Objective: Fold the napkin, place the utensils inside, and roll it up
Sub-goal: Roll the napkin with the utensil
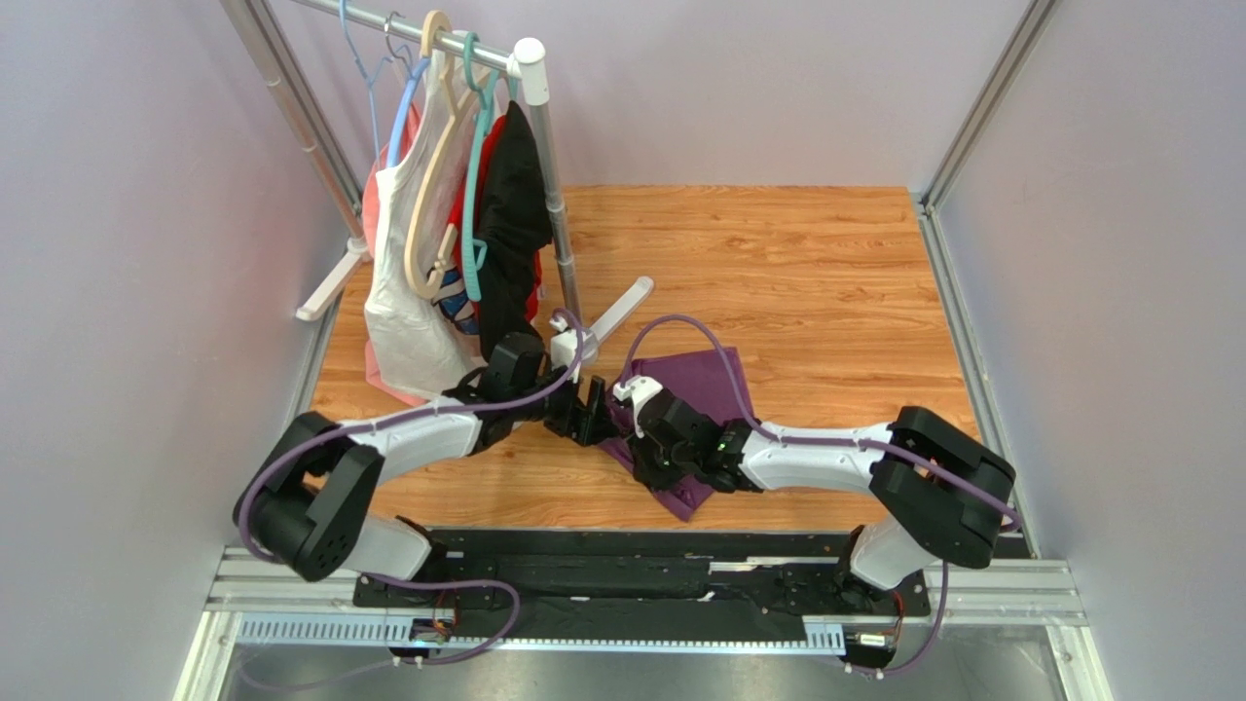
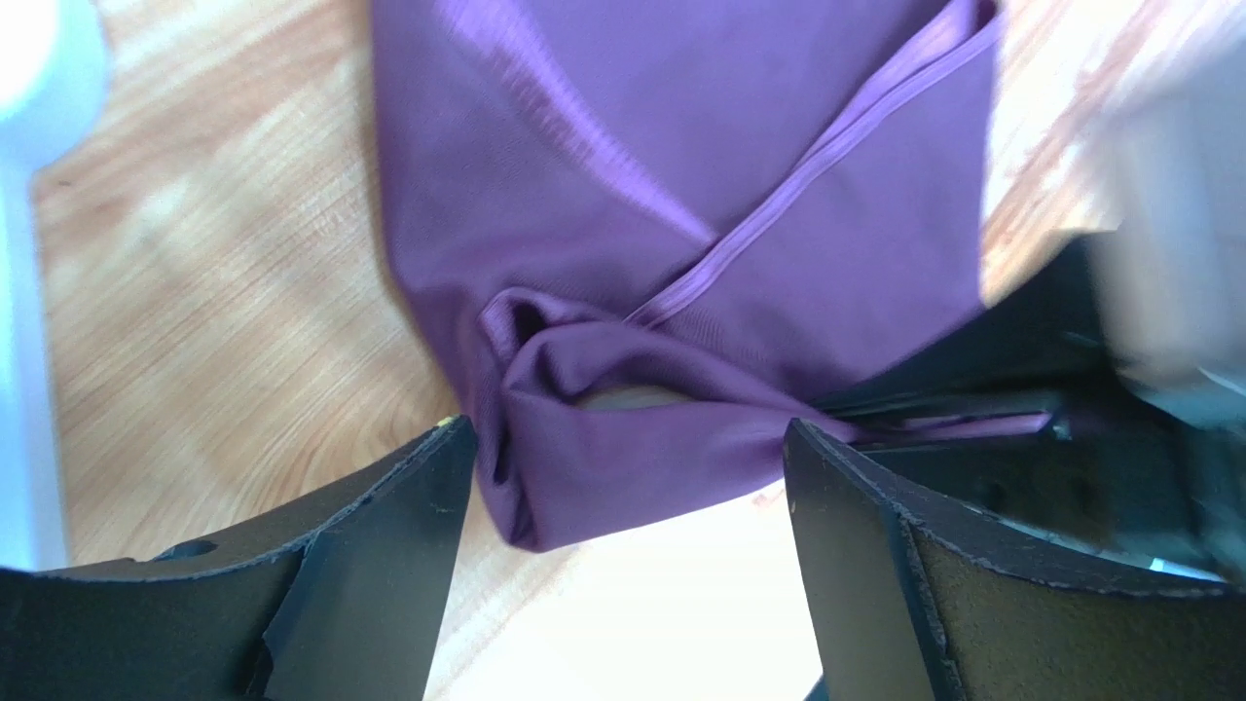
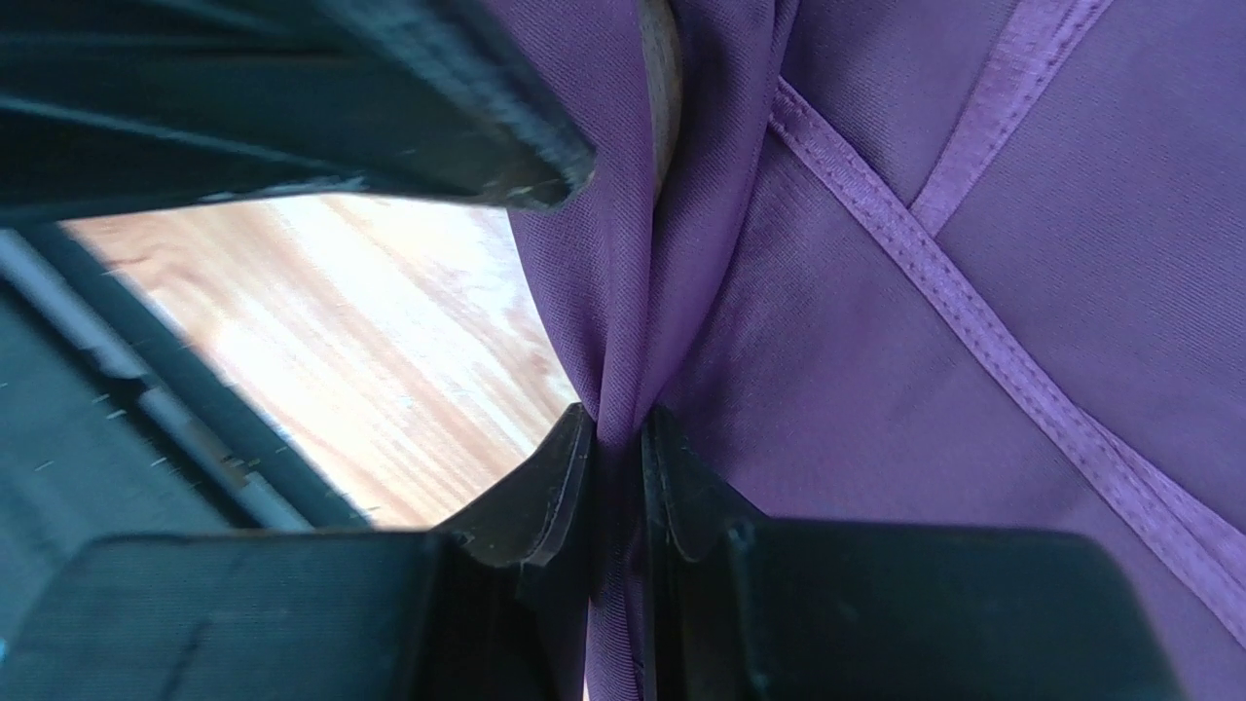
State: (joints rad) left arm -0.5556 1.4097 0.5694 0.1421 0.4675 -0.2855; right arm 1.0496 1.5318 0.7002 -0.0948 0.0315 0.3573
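Napkin (image 1: 695,383) lies folded on the tabletop (image 1: 819,278) between the arms, long axis roughly near-to-far. Top view hides the grip, but right wrist shows the right gripper (image 3: 617,438) pinching a bunched fold. Left gripper (image 2: 626,453) gapes wide, empty.

Clothes rack (image 1: 538,117) on the wooden table (image 1: 819,278) — white garment (image 1: 402,314), black garment (image 1: 515,219) hanging.

Bright, even light fills the overhead view with only soft shadows, while both wrist views blow out the wooden table (image 2: 644,599) to white glare, a faint sheen streaks the purple napkin (image 2: 585,132), and the left wrist view's right edge is smeared out of focus.
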